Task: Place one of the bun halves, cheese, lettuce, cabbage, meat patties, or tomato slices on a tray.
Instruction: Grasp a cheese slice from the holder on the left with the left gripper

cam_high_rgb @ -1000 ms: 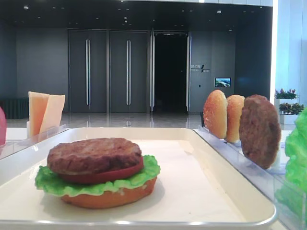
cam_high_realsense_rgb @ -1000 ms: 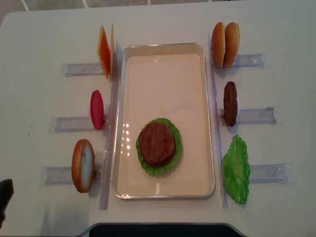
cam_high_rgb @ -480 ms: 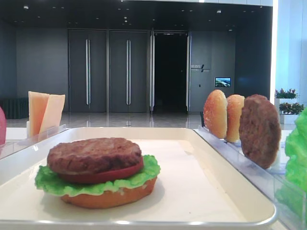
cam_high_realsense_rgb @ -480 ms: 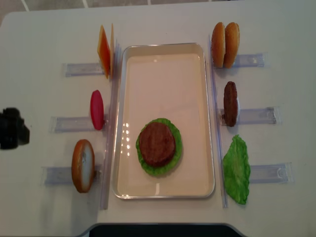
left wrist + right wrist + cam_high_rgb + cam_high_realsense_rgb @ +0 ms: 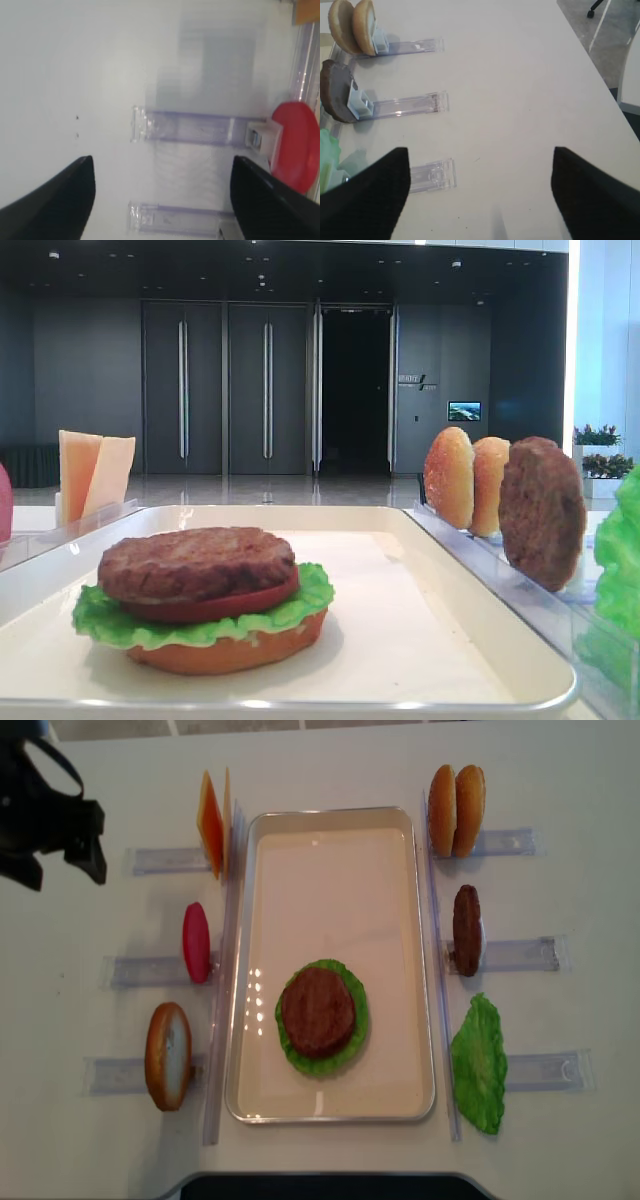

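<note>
Bench (image 5: pixel 330 765): You have a white surface carrying the tray at centre, with clear plastic racks (image 5: pixel 165 860) along its 9 o'clock and 3 o'clock sides.

Tray (image 5: pixel 330 820): Cream, rimmed, long axis running 12 to 6 o'clock. It holds one stack (image 5: pixel 320 1015) toward 6 o'clock: bun base, lettuce, tomato, with a patty on top. The half toward 12 o'clock is bare.

Left pincer (image 5: pixel 88 845): You see it at 10 o'clock of the tray, over the bench, beside the outer end of the cheese rack. Jaws stand wide apart and carry nothing.

Right pincer (image 5: pixel 480 200): Absent from the overhead view. Its wrist view shows two dark jaws spread wide over bare bench, nothing between them.

Loose lettuce (image 5: pixel 478 1065): At 4 o'clock of the tray.

Bun halves (image 5: pixel 456 810): Two upright at 1 o'clock; a third (image 5: pixel 168 1055) at 8 o'clock.

Spare patty (image 5: pixel 466 930): On edge at 3 o'clock.

Cheese (image 5: pixel 212 825): Two thin slices on edge at 11 o'clock, the nearest item to the left pincer and, in your judgement, the probable next pick.

Tomato slice (image 5: pixel 196 942): On edge at 9 o'clock.

Risk: The cheese is thin and pliable; a closure on one corner may fold it or drag both slices out together. Slices stand just beside the tray rim, so a low approach may strike the rim or the rack. A release off-centre may let the slice slide from the patty.
</note>
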Robot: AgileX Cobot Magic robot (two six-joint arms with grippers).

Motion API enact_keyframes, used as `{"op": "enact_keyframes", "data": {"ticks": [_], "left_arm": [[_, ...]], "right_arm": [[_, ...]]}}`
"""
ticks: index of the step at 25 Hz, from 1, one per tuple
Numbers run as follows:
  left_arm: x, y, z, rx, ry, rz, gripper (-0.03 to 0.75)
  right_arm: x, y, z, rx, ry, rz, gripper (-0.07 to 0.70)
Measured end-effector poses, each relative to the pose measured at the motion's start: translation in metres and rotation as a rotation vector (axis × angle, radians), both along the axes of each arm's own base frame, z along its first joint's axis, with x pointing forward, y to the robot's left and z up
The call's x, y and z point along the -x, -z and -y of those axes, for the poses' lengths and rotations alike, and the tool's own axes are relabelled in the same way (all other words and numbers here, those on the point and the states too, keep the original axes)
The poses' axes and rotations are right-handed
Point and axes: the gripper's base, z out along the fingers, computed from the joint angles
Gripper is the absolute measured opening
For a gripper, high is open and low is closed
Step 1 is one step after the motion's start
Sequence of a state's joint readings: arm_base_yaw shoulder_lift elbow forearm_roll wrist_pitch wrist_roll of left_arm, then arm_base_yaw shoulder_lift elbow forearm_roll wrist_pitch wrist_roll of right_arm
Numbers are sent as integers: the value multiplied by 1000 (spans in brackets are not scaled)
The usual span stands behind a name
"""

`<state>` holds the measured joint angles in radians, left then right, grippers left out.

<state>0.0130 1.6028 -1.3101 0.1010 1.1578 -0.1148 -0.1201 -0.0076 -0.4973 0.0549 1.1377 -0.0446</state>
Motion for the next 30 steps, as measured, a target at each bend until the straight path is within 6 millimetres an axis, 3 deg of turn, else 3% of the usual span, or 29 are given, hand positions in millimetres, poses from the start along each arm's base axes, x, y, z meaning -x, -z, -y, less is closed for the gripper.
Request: {"op": "enact_keyframes", "data": {"ticks": [8, 14, 22, 25, 30], "left_arm": [[-87, 15, -1, 1, -15, 1, 643], [-124, 31, 0, 35, -59, 26, 643], [-140, 41, 9, 82, -98, 33, 643], [-140, 41, 29, 110, -85, 31, 643], [-135, 41, 84, 137, -11, 24, 643]], "right_arm": [[0, 0, 0, 0, 0, 0, 578], [0, 0, 0, 0, 0, 0, 578], [0, 0, 0, 0, 0, 0, 578], [0, 0, 0, 0, 0, 0, 578], [0, 0, 0, 0, 0, 0, 578]]}}
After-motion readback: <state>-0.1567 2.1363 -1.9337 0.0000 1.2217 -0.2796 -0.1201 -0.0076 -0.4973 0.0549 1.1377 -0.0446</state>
